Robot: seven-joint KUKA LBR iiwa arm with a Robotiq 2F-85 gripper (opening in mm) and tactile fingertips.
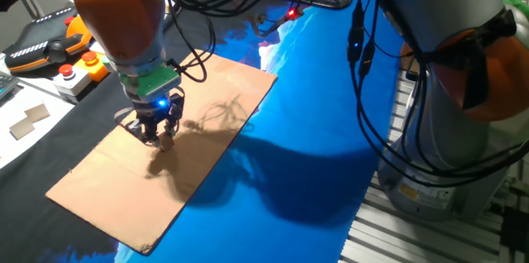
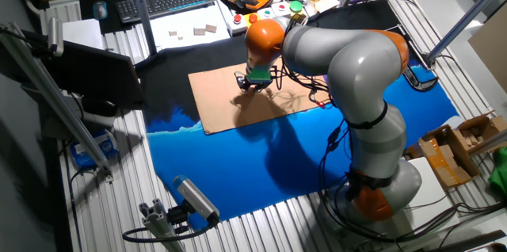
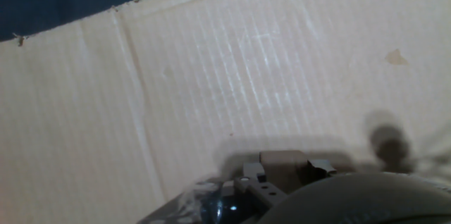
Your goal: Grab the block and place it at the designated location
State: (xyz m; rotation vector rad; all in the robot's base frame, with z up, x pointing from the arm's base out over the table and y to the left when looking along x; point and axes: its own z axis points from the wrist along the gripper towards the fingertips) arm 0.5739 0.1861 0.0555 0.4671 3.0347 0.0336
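Hand view, looking along the claw [image 3: 285, 171]: a tiny tan-brown wooden cube [image 3: 284, 160] sits pinched between the two fingers, just above the large brown cardboard sheet [image 3: 232, 62]. A small dark grey round shadow [image 3: 390, 141], cast by the arm's gear, lies close by to the right. To do this well, lower the cube gently onto the cardboard right here, then release. The fixed views show the orange and grey arm low over the cardboard on the blue-covered bench [image 1: 331, 114], and one reveals the cube.
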